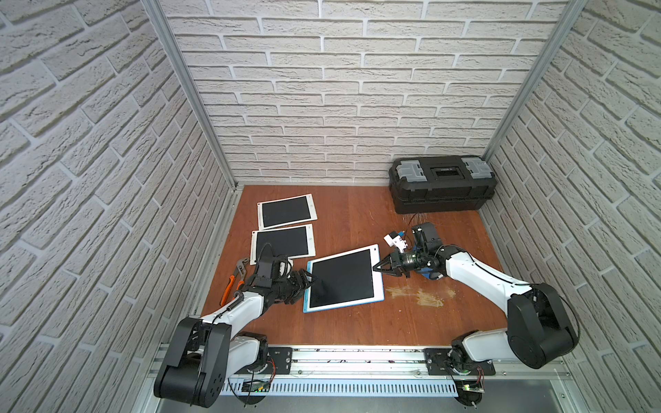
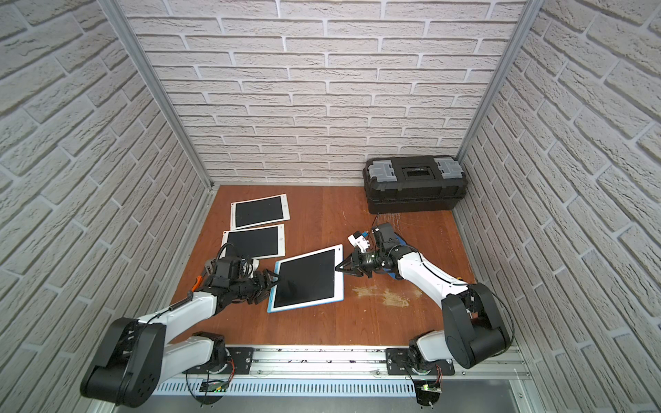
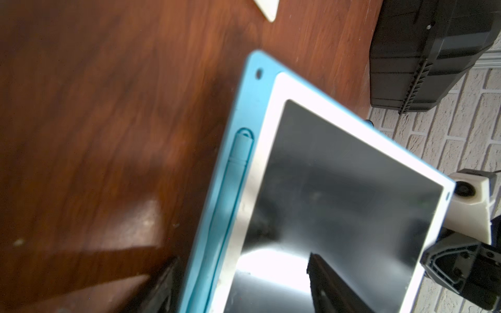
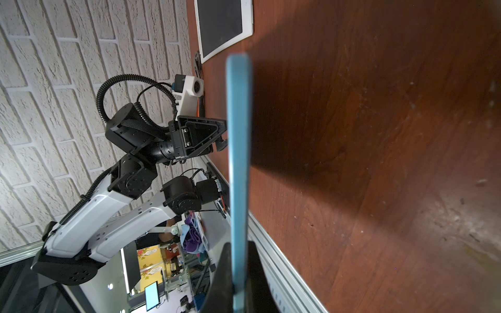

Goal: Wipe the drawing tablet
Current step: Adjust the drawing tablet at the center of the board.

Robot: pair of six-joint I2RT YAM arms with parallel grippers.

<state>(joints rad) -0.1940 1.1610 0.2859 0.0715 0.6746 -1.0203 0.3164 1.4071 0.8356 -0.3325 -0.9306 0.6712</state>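
White brick walls (image 1: 339, 89) stand on 3 sides of a brown wooden table (image 1: 357, 329). A black toolbox (image 1: 441, 186) sits at the far right corner.

The right arm (image 1: 479, 273) has its elbow bent near the front rail and its forearm stretched toward the middle. The left arm (image 1: 232, 313) reaches in the same way from the near left.

Between them, in the middle of the table, is the drawing tablet (image 1: 343, 279). It is blue-edged with a dark screen and sits a little askew in both top views. 2 more tablets (image 1: 286, 211) lie flat at the far left.

The right gripper (image 1: 376, 268) is clamped on the drawing tablet's right edge, toward its far corner. The right wrist view shows the blue edge pinched between both fingers.

The left gripper (image 1: 308, 286) stands released at the drawing tablet's left edge. 1 finger (image 3: 328, 284) is over the screen and the other is outside the blue frame.

Orange-handled pliers (image 1: 231, 284) lie beside the left arm. A blue stylus (image 3: 238, 162) sits in its slot on the frame.
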